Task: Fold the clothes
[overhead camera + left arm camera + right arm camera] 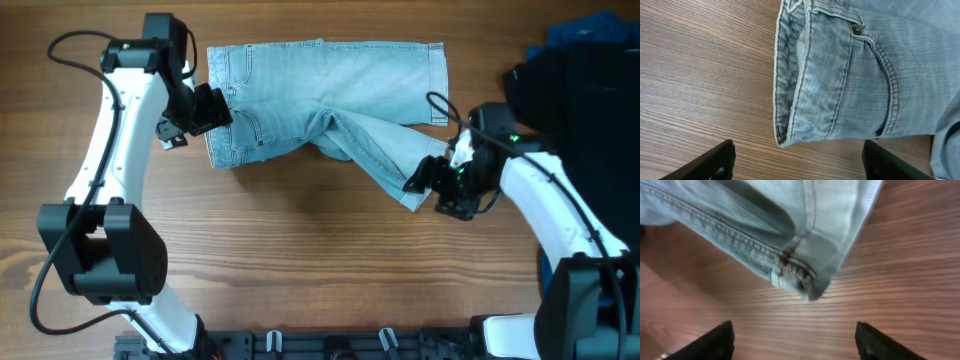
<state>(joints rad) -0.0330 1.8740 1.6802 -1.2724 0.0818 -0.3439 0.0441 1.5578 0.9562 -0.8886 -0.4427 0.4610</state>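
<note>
The light blue denim shorts point(320, 100) lie on the wooden table at the top middle, waistband to the left, one leg flat to the right, the other leg twisted down toward the right. My left gripper point(205, 108) is open at the waistband's left edge; the left wrist view shows the waistband corner point(790, 125) just beyond my open fingers point(797, 162). My right gripper point(428, 180) is open at the hemmed end of the twisted leg; the right wrist view shows that hem corner point(800, 277) a little ahead of my open fingers point(792, 342).
A black garment point(580, 90) and a dark blue cloth point(590, 30) are piled at the table's right edge, behind my right arm. Bare wood spreads below the shorts point(300, 250).
</note>
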